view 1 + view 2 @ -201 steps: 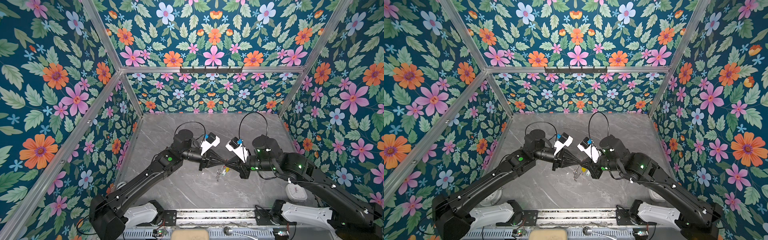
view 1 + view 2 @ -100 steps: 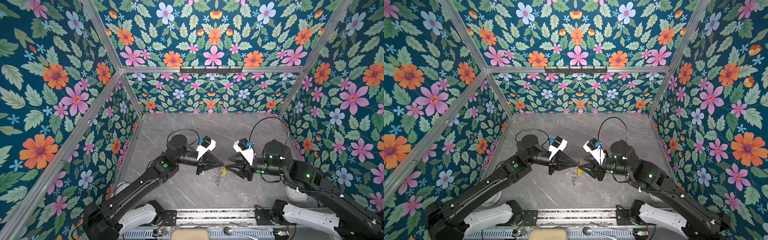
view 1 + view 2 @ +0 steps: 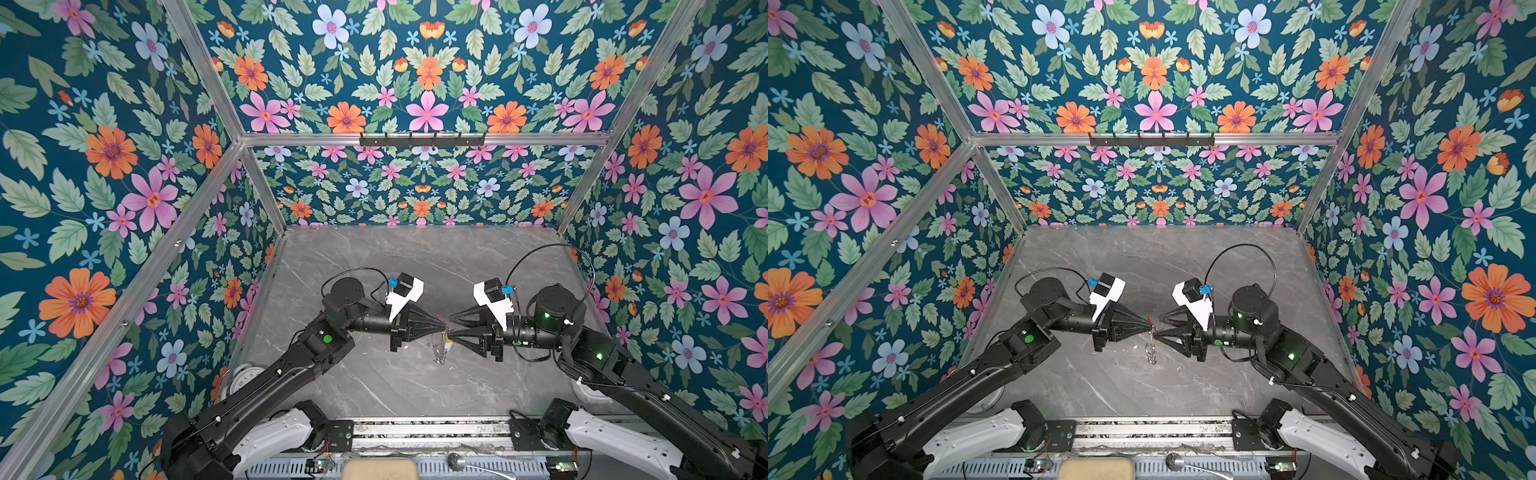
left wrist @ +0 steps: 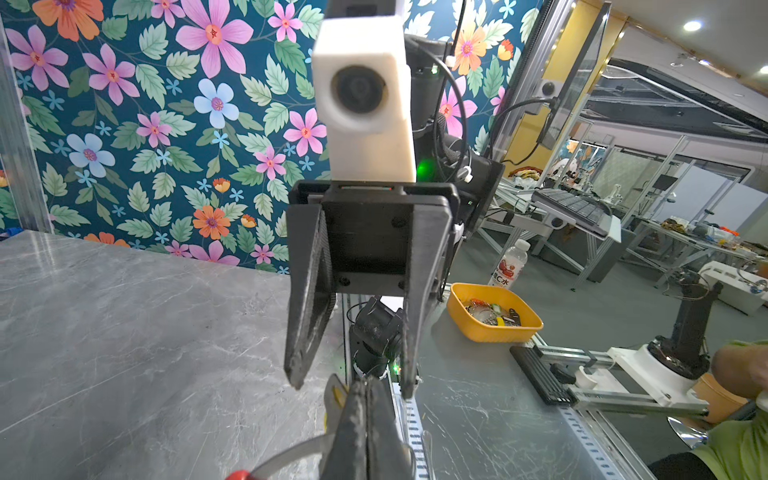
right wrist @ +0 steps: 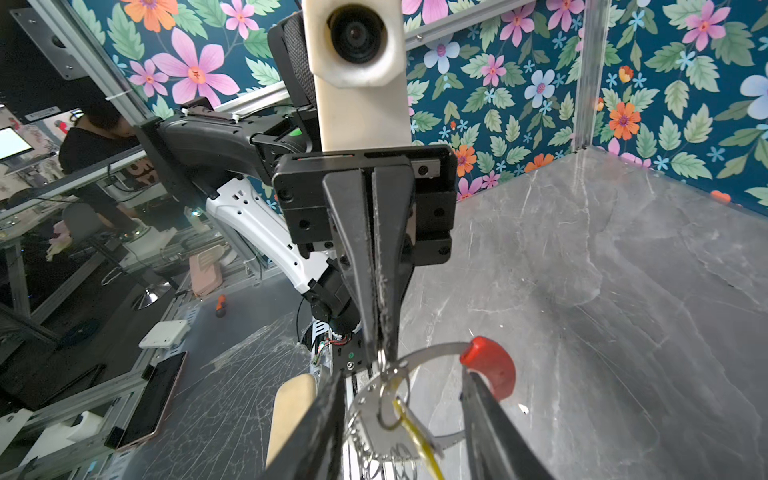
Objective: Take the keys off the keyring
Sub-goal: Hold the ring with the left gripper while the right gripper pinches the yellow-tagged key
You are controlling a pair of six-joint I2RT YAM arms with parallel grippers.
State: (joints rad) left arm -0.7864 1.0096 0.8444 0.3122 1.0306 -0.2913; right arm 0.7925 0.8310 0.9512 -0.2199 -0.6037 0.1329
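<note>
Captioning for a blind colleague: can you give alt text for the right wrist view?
The left claw, shut, pinches the grey band of the keyring over the marble table. The right claw, open, straddles the ring, and a yellow-tagged key hangs from it.

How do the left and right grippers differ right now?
The black left gripper is shut on the large grey metal keyring with its red section; the black right gripper is open, gripping nothing. The left fingers meet in a point; the right fingers stand apart, straddling the keyring. Both point tip to tip.
</note>
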